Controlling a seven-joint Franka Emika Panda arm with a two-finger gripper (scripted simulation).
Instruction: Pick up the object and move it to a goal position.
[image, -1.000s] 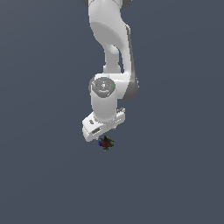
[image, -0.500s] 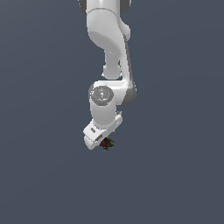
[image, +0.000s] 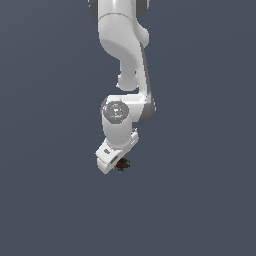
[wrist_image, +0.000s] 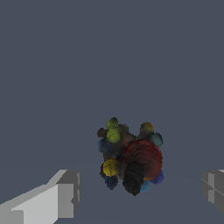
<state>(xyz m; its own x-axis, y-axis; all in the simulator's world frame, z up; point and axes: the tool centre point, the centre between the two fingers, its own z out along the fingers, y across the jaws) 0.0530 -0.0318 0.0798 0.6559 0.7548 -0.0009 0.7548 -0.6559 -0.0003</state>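
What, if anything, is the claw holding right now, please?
Nothing: the claw is open, its fingers apart on either side of the lumpy object, not touching it.

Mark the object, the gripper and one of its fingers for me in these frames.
object (wrist_image: 130, 158), wrist view, on the dark red lump at its middle.
gripper (wrist_image: 140, 188), wrist view, midway between the two fingertips, which stand apart on either side of the object.
finger (wrist_image: 65, 192), wrist view, on the grey pad's face.

The white gripper (image: 118, 162) hangs tilted over the tiny mottled object (image: 123, 164), partly hiding it.
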